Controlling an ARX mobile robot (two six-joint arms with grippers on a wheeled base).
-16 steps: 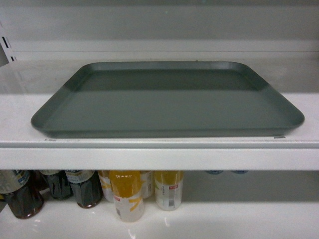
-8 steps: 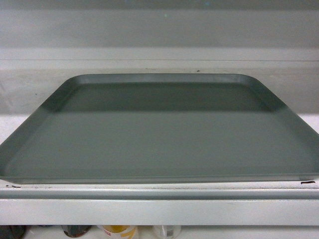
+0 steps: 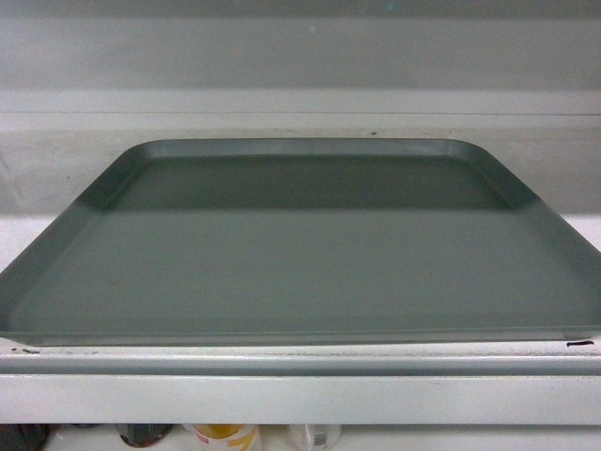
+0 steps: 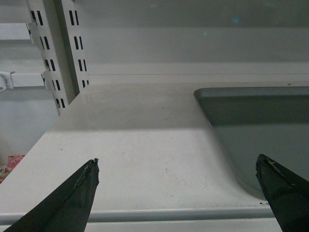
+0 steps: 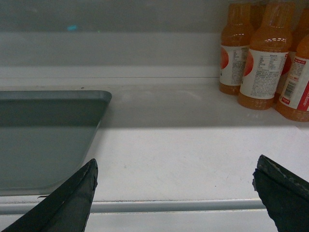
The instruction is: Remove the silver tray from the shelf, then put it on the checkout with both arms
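We see the white metal shelf board (image 3: 56, 221) with its pale grey front rail spanning all three views, and we place everything else against it. The large rectangular matte grey-silver tray (image 3: 300, 263) with rounded corners and a low raised rim lies flat on top of this shelf, its near rim just behind the front rail and its far rim short of the white back panel; in the head view it fills nearly the whole width of the picture. At the shelf's left end, the left wrist view shows a white slotted upright post (image 4: 55, 53) rising from the board's far corner. Toward the shelf's right end, the right wrist view shows a cluster of orange drink bottles (image 5: 265, 58) with white labels standing upright on the board near the back panel, well apart from the tray. Our left gripper (image 4: 176, 166) hovers at the shelf's front rail with its two black fingers spread wide, the tray's left rim lying between them, touching nothing. Our right gripper (image 5: 174, 166) hovers likewise at the front rail, fingers spread wide and empty, the tray's right rim by the left finger.
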